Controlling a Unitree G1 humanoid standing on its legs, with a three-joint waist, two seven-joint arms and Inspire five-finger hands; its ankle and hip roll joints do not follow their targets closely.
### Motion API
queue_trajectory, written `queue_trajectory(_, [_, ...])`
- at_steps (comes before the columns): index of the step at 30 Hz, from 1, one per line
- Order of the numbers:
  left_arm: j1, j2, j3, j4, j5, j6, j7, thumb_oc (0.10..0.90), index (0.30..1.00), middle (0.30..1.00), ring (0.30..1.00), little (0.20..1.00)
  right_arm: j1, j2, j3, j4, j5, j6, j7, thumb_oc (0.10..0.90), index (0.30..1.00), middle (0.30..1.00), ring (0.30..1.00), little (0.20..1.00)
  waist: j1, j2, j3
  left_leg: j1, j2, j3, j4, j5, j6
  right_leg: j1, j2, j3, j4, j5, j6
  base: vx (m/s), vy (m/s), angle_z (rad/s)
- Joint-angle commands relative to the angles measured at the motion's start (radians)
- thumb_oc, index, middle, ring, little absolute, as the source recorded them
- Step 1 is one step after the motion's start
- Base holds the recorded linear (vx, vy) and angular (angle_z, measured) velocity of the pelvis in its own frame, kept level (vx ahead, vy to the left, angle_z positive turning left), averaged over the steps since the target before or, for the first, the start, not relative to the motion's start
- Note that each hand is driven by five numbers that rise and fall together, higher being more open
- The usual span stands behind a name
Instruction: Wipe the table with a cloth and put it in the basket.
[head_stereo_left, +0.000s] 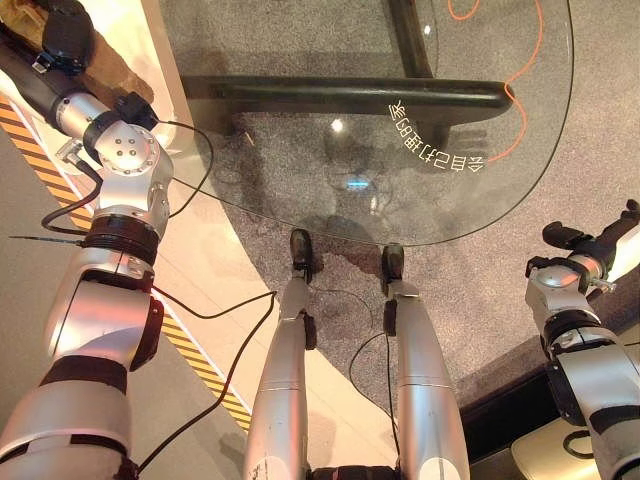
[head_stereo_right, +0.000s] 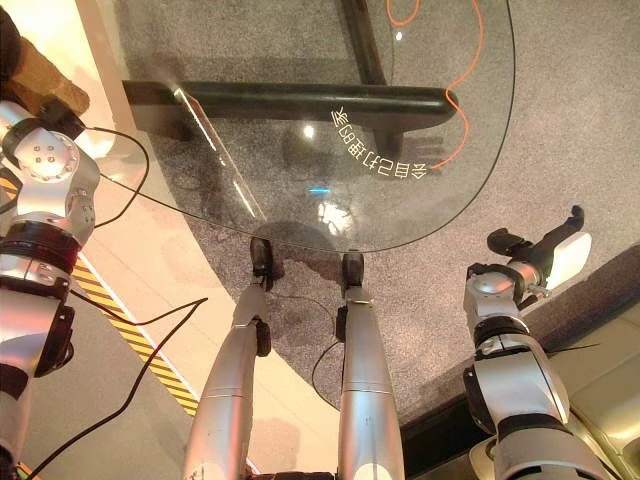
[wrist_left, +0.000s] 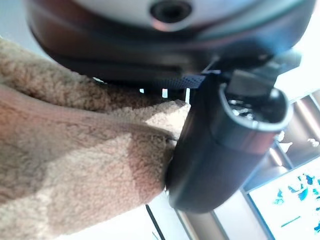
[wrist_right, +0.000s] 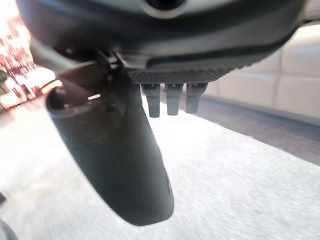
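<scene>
Cloth (head_stereo_left: 110, 70) left of table (head_stereo_left: 300, 150), in left robot hand (head_stereo_left: 65, 35).

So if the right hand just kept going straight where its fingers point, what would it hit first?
Probably nothing close: the right hand is open, beside the glass table rather than over it, and its wrist view shows bare grey carpet ahead. Depth is unclear.

Right hand (head_stereo_right: 545, 250) hangs beside glass table (head_stereo_right: 300, 190).

Tabletop (head_stereo_left: 300, 180): clear glass, smooth, glossy, ceiling lights reflected; matt black tubular frame (head_stereo_left: 350, 95) seen through it. Cloth (wrist_left: 75, 160): tan fleece, fuzzy, rough nap, matt. Left hand (wrist_left: 225, 145): dark plastic, smooth, semi-gloss thumb pressed against cloth. Right hand (wrist_right: 120, 150): same dark smooth plastic; palm pad finely textured. Floor (head_stereo_left: 590, 130): grey speckled carpet, matt, rough. Orange cord (head_stereo_left: 520, 80): thin, smooth.
</scene>
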Motion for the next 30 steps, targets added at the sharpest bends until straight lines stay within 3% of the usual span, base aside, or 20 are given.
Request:
queue_trajectory(1, [-0.176, 0.147, -0.018, 0.046, 0.115, -0.021, 0.065, 0.100, 0.300, 0.300, 0.300, 0.200, 0.043, -0.052, 0.020, 0.042, -0.017, 0.003, -0.014, 0.800, 0.900, 0.900, 0.900, 0.900, -0.005, -0.014, -0.025, -0.003, 0.013, -0.030, 0.180, -0.210, -0.003, 0.066, -0.024, -0.008, -0.256, 0.133, 0.044, 0.00, 0.000, 0.00])
queue_trajectory(8, [-0.184, 0.165, -0.042, 0.100, 0.164, 0.078, 0.039, 0.100, 0.300, 0.300, 0.300, 0.200, 0.067, -0.045, 0.028, 0.034, -0.032, 0.005, -0.003, 0.800, 0.900, 0.900, 0.900, 0.900, -0.013, -0.018, -0.025, -0.015, 0.012, -0.030, 0.187, -0.213, -0.001, 0.048, -0.021, -0.003, -0.248, 0.135, 0.044, 0.01, 0.008, 0.00])
queue_trajectory(18, [-0.186, 0.191, -0.056, 0.153, 0.182, 0.157, -0.030, 0.100, 0.300, 0.300, 0.300, 0.200, 0.080, -0.047, 0.033, 0.017, -0.040, 0.005, -0.007, 0.800, 0.900, 0.900, 0.900, 0.900, -0.022, -0.023, -0.025, -0.042, 0.012, -0.032, 0.197, -0.213, 0.001, 0.017, -0.013, 0.006, -0.239, 0.143, 0.043, 0.01, 0.005, 0.00])
queue_trajectory(30, [-0.170, 0.205, -0.052, 0.205, 0.104, 0.184, -0.122, 0.100, 0.300, 0.300, 0.300, 0.200, 0.094, -0.058, 0.027, 0.003, -0.045, -0.003, -0.003, 0.800, 0.900, 0.900, 0.900, 0.900, -0.031, -0.025, -0.025, -0.061, 0.011, -0.033, 0.212, -0.219, 0.003, -0.006, -0.008, 0.013, -0.229, 0.147, 0.044, 0.00, 0.004, 0.00])
